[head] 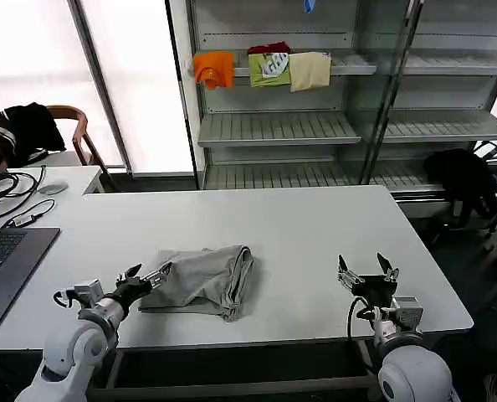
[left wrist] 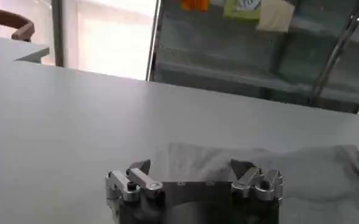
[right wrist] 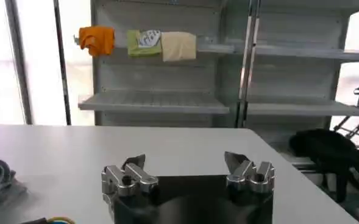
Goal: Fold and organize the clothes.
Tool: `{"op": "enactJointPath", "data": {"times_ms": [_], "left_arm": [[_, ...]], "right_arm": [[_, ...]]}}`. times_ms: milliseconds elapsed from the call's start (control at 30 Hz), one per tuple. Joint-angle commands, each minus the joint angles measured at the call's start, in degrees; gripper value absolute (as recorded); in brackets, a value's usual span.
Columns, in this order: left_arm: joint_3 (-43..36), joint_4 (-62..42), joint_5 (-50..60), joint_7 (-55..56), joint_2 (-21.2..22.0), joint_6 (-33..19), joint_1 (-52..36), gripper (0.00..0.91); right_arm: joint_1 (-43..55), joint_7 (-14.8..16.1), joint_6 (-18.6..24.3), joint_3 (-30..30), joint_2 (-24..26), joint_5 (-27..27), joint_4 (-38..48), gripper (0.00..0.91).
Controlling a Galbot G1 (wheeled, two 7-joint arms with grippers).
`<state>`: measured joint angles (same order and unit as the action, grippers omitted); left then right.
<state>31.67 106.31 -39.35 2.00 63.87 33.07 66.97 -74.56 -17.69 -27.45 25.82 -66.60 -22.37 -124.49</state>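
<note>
A: Since the shirt [head: 202, 280] lies bunched on the table [head: 299, 234] near the front edge, why is the left gripper [head: 146, 280] at its left hem?
B: Fingers spread, likely lining up a pinch there.
A: And the right gripper [head: 367, 270]?
B: Also spread, waiting well apart from the shirt, over bare table.

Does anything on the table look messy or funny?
A little. The grey shirt is folded over, but its right edge is bunched and rumpled instead of flat. The left gripper sits open at the shirt's left edge; the right gripper waits open over the bare white table.
</note>
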Motion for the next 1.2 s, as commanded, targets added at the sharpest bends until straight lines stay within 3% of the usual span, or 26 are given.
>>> {"op": "enactJointPath", "data": {"times_ms": [33, 167, 267, 300, 367, 400, 433, 1000, 1200], "left_arm": [[0.4, -1.4, 1.3, -1.0, 0.3, 0.0, 0.9, 0.907], [0.0, -1.4, 1.9, -1.2, 0.6, 0.0, 1.3, 0.907], [-0.1, -1.7, 2.2, -1.5, 0.8, 0.0, 1.5, 0.685], [-0.1, -1.7, 2.3, -1.5, 0.9, 0.0, 1.5, 0.504], [-0.2, -1.7, 2.5, -1.6, 1.0, 0.0, 1.7, 0.272], [-0.2, -1.6, 2.5, -1.6, 1.1, 0.0, 1.8, 0.060], [-0.3, -1.5, 2.6, -1.7, 1.1, 0.0, 1.8, 0.020], [0.9, 0.4, 3.1, -1.9, 1.6, -2.8, 2.8, 0.010], [7.5, 1.6, 0.8, -2.5, -2.3, -2.9, 4.3, 0.010]], "right_arm": [[0.0, 0.0, 0.1, -0.1, 0.0, 0.0, 0.0, 0.907], [0.1, 0.0, 0.1, -0.2, -0.1, -0.1, -0.1, 0.907], [0.2, 0.0, 0.2, -0.2, -0.1, -0.1, 0.0, 0.907], [0.2, 0.0, 0.2, -0.2, 0.0, -0.2, 0.1, 0.907], [0.2, 0.0, 0.3, -0.2, 0.0, -0.2, 0.2, 0.907], [0.2, 0.0, 0.3, -0.1, 0.0, -0.2, 0.2, 0.907], [0.2, 0.0, 0.3, -0.1, 0.1, -0.3, 0.3, 0.907], [0.8, -0.2, 0.2, -0.2, 0.2, -0.4, 0.3, 0.907], [1.7, -0.5, 0.1, -0.3, 0.4, -1.0, 0.6, 0.907]]}}
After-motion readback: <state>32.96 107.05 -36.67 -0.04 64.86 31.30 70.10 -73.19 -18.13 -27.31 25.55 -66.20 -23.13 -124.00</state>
